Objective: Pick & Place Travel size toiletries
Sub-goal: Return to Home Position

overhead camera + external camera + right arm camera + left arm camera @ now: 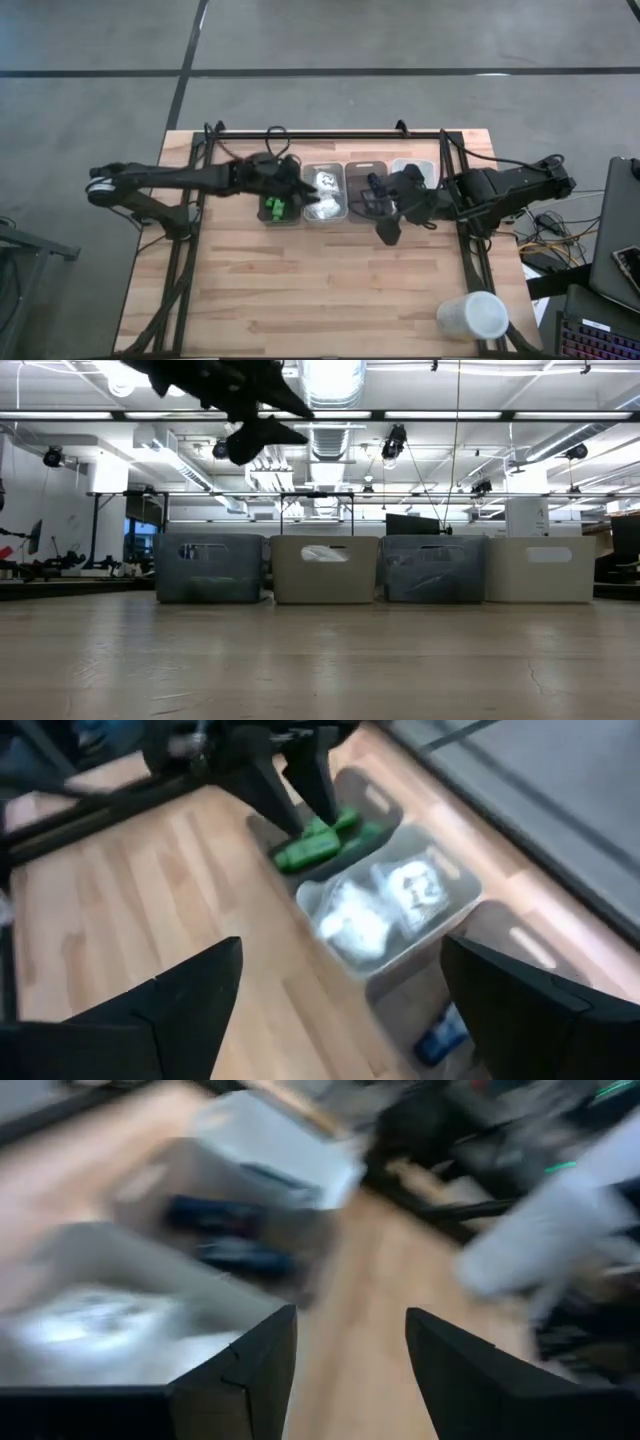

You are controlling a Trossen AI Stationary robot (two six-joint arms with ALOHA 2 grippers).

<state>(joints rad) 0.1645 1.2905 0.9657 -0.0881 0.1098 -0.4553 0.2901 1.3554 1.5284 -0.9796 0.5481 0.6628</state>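
Note:
Four bins stand in a row at the table's far middle. The left dark bin (280, 208) holds bright green small bottles (320, 840). The clear bin (326, 192) holds packets of white puffs (385, 900). The third bin (365, 190) holds dark blue items (230, 1245). My left gripper (303, 198) is open and empty above the first two bins; it also shows in the left wrist view (350, 1355), the low view (255, 425) and the right wrist view (290, 775). My right gripper (386, 230) is open and empty, high above the third bin; the right wrist view (340, 995) shows its spread fingers.
A white bin (412, 172) ends the row on the right. A large white cup (472, 315) lies near the table's near right corner. A black frame (330, 133) runs along the far edge and down both sides. Bare wood (320, 290) lies near of the bins.

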